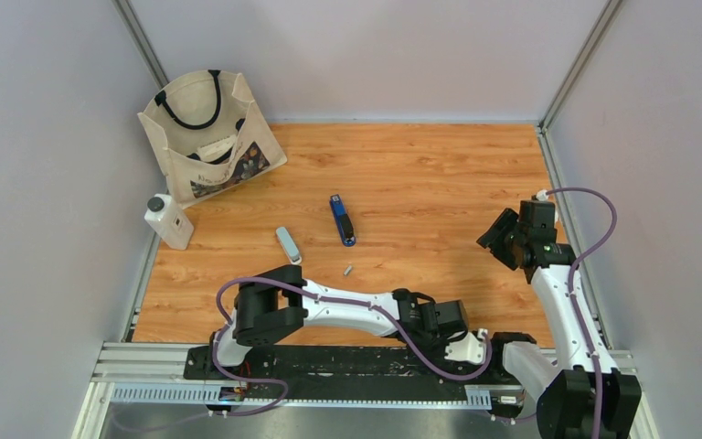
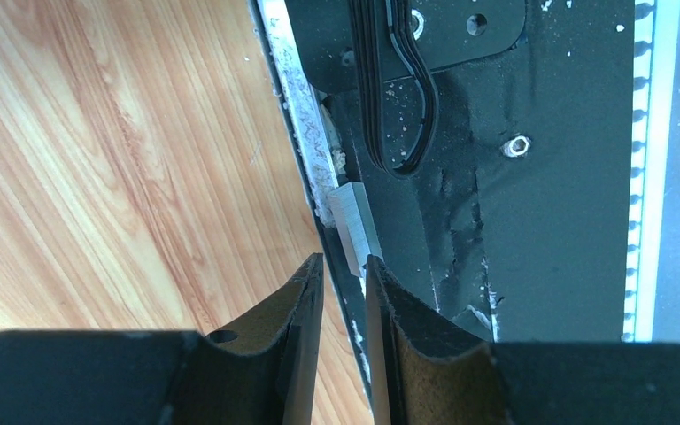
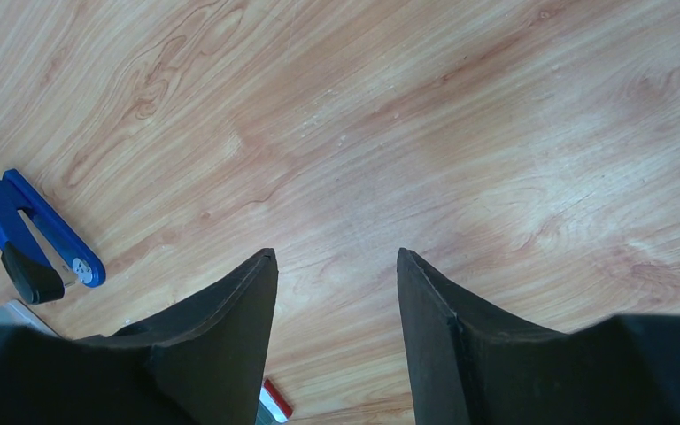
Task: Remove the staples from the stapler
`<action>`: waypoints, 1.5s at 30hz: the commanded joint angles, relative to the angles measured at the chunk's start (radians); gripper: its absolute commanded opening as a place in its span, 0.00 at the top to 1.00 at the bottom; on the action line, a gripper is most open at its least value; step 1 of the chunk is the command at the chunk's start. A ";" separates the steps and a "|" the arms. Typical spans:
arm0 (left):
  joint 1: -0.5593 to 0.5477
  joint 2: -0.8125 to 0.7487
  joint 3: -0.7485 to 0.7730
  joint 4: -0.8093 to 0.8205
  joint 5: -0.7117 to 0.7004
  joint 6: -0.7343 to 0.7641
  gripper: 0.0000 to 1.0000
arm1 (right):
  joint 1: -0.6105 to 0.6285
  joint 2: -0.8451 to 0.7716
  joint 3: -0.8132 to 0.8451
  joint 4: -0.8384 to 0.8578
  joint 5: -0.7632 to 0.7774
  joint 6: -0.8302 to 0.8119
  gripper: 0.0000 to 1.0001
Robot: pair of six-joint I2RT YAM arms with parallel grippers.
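Left gripper (image 2: 343, 261) sat low at the near edge of the desk (image 1: 439, 174), right of centre, fingers drawn close with only a slit between them. They nipped nothing. Right gripper (image 3: 336, 252) hung spread wide over bare wood near the right edge, holding nothing. Black base plate (image 2: 540, 221) ran along that near edge under the left wrist. Blue stapler (image 1: 343, 219) lay mid-desk, well apart from both grippers, its long axis running roughly far-to-near. And now the one that counted: the staples (image 2: 352, 221), a silvery strip, lay on the lip of the plate just where it met the wood. They were dead ahead of the left fingertips, the near end right at the mouth of the slit. The strip's long axis ran almost in line with the fingers, leaning slightly left. Left arm was plainly the nearer one, and by my reading any move on that strip was its to make, straight along that line.
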State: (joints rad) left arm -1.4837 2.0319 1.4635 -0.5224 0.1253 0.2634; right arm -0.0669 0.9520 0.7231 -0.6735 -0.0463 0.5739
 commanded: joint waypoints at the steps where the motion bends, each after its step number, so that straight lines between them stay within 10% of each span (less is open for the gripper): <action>1: -0.015 -0.001 0.050 -0.021 0.019 -0.020 0.67 | -0.010 -0.015 -0.002 0.029 -0.020 -0.020 0.45; 45: -0.032 0.088 0.146 -0.064 -0.030 -0.064 0.67 | -0.040 -0.033 -0.013 0.035 -0.063 -0.028 0.45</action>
State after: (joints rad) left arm -1.5055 2.1025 1.5822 -0.5766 0.1085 0.2264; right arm -0.1005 0.9405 0.7170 -0.6727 -0.0921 0.5629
